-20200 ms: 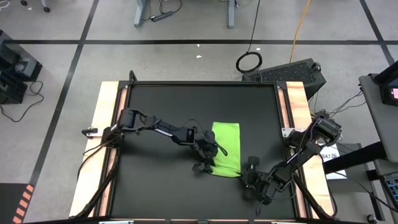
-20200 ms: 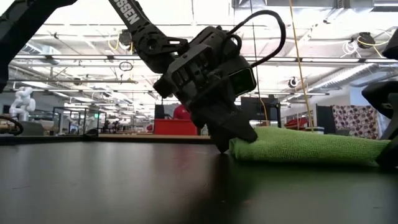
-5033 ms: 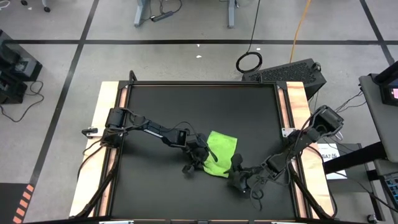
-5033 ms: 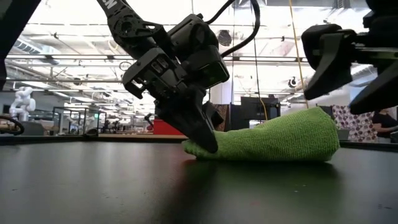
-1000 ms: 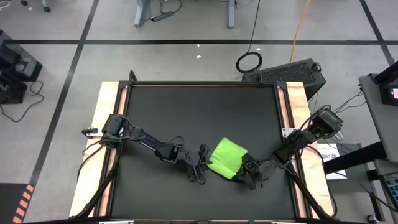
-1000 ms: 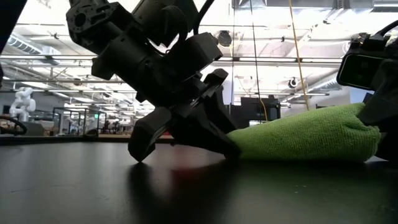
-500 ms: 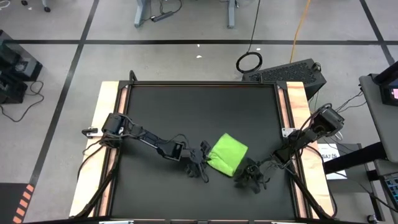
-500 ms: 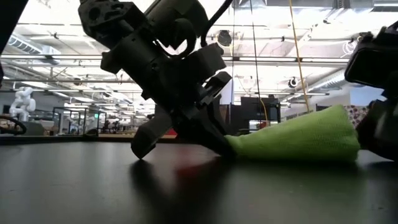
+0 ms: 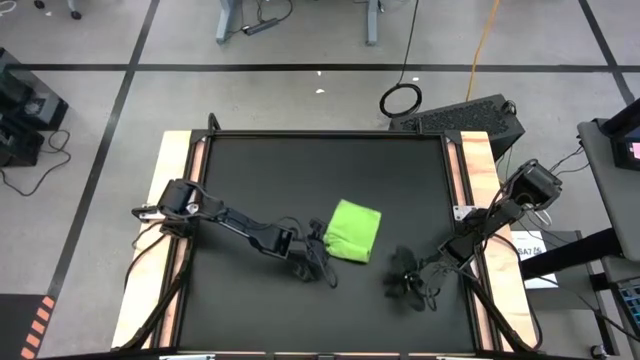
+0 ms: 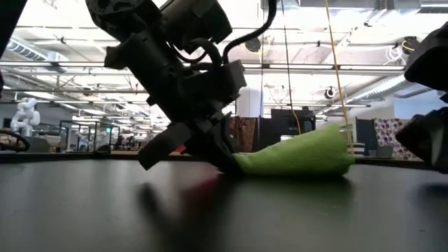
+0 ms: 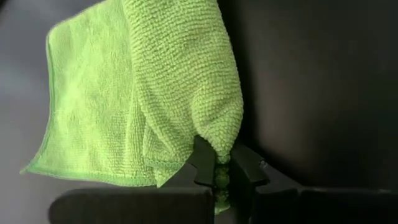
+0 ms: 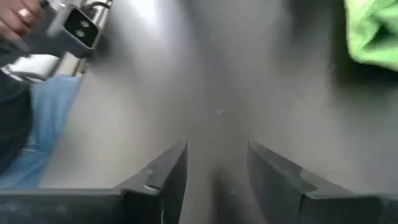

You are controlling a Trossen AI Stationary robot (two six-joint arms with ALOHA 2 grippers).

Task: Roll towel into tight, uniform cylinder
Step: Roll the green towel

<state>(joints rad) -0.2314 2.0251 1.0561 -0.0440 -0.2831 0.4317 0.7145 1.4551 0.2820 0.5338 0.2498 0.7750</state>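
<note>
The lime-green towel (image 9: 353,230) lies on the black table (image 9: 260,170), near its middle. It is partly rolled: in the left wrist view a thick rolled part (image 11: 186,81) lies beside a flat layer (image 11: 87,106). In the low view the towel (image 10: 301,157) is a wedge, thicker at its right end. My left gripper (image 9: 318,255) is shut on its near-left end. My right gripper (image 9: 405,280) stands open to the right of the towel and apart from it; its fingers (image 12: 168,174) have only bare table between them. My left gripper pinches the narrow end of the towel's rolled part (image 11: 219,152) between its two fingers, several layers bunched together. The fingers come slanting down from the table's left and near side (image 10: 224,164). The towel rests on the table in front of them.
Bare black tabletop lies all around the towel. Wooden strips (image 9: 170,230) border the table's left and right sides. In the right wrist view a person's hand (image 12: 15,18) and a blue trouser leg (image 12: 43,124) show beyond the table's edge.
My left gripper has shut on the towel's end and drawn the towel toward the table's left and far edges. My right gripper has opened, let go of the towel's right end and backed off toward the near right. The towel's right end is still raised.
</note>
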